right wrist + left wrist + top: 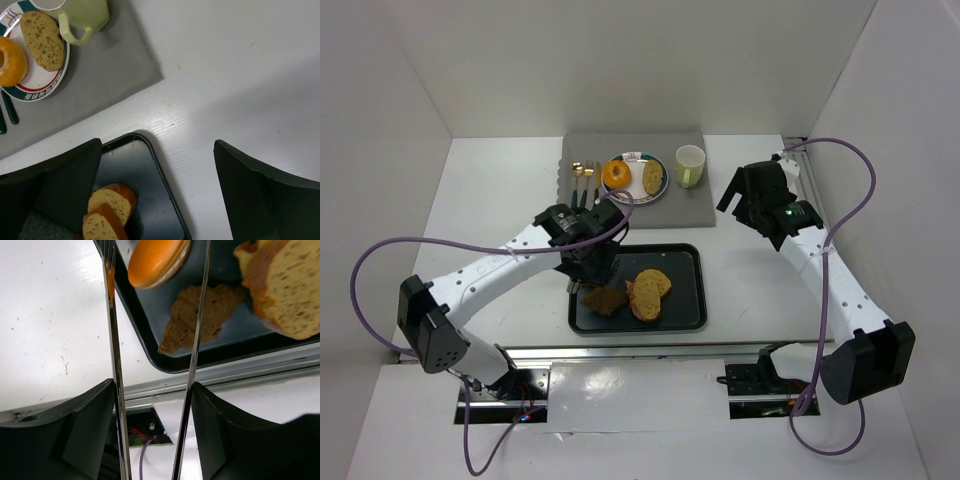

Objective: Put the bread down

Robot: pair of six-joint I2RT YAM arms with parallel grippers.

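My left gripper [588, 262] [152, 400] is part open around metal tongs [116, 370] over the left end of a black tray [685, 310] [135, 315]. A round orange bun [157, 260] lies between the tong tips; whether they clamp it I cannot tell. The top view hides this bun under the gripper. A brown pastry [605, 300] [200, 317] and bread slices [648, 292] [290, 290] [107, 210] lie in the tray. A plate [635, 195] [37, 85] behind holds an orange bun [617, 174] and a slice [652, 177] [42, 40]. My right gripper [732, 198] [157, 170] is open and empty, right of the plate.
The plate sits on a grey mat [690, 205] [100, 75] with a pale green cup [690, 165] [85, 12] at its right and cutlery [582, 180] at its left. White walls close in the table on three sides.
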